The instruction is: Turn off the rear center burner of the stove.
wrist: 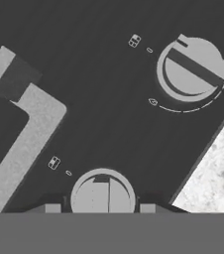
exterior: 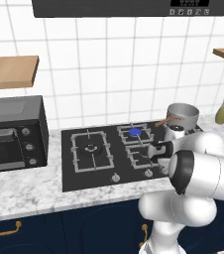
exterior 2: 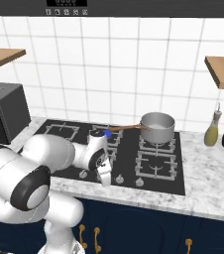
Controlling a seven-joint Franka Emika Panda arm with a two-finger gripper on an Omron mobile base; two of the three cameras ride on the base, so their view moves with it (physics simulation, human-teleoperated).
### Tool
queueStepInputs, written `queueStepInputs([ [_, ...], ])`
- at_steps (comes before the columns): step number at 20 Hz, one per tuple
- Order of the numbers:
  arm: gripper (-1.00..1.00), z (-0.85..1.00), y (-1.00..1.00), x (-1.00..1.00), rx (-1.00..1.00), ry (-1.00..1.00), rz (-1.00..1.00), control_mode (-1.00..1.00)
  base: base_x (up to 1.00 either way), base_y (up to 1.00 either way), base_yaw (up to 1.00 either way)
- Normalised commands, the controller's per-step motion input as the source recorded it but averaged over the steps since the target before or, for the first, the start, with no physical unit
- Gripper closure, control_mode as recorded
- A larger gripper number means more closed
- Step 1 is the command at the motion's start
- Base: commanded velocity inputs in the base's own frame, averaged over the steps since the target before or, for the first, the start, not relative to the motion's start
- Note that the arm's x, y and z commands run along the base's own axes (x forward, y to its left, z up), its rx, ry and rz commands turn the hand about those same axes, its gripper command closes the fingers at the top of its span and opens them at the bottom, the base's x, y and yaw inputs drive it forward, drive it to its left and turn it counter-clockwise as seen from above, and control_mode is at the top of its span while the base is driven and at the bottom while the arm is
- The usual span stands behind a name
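Note:
The stove (exterior: 84, 179) is a black glass cooktop with a row of small silver knobs along its front. Its rear center burner (exterior: 135, 132) shows a blue flame inside a square grate, and that flame (exterior 2: 107, 133) peeks out just behind my hand. My gripper (exterior 2: 104, 177) points down at the knob row. In the hand view my gripper (wrist: 102, 207) is open, with a round silver knob (wrist: 102, 192) between its two tips and a small gap on each side. A second knob (wrist: 196, 69) lies further off on the glass (wrist: 99, 89).
A steel pot (exterior: 182, 115) with a wooden handle stands on the rear right burner. A black toaster oven (exterior: 12, 134) sits left of the stove, and two bottles (exterior 2: 211, 131) stand on the right. The marble counter (wrist: 215, 168) borders the glass, and a grey grate bar (wrist: 29, 129) lies nearby.

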Motion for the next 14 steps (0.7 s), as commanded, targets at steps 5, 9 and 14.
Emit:
queueStepInputs([
  [5, 1.00, 0.25, 0.00, 0.04, 0.12, 0.09, -0.57, -1.00, 0.00, 0.00, 0.00],
  [9, 1.00, 0.21, 0.03, 0.10, 0.13, 0.11, -0.67, -1.00, 0.00, 0.00, 0.00],
  [14, 1.00, 0.16, 0.11, 0.20, 0.07, 0.12, -0.74, -1.00, 0.00, 0.00, 0.00],
])
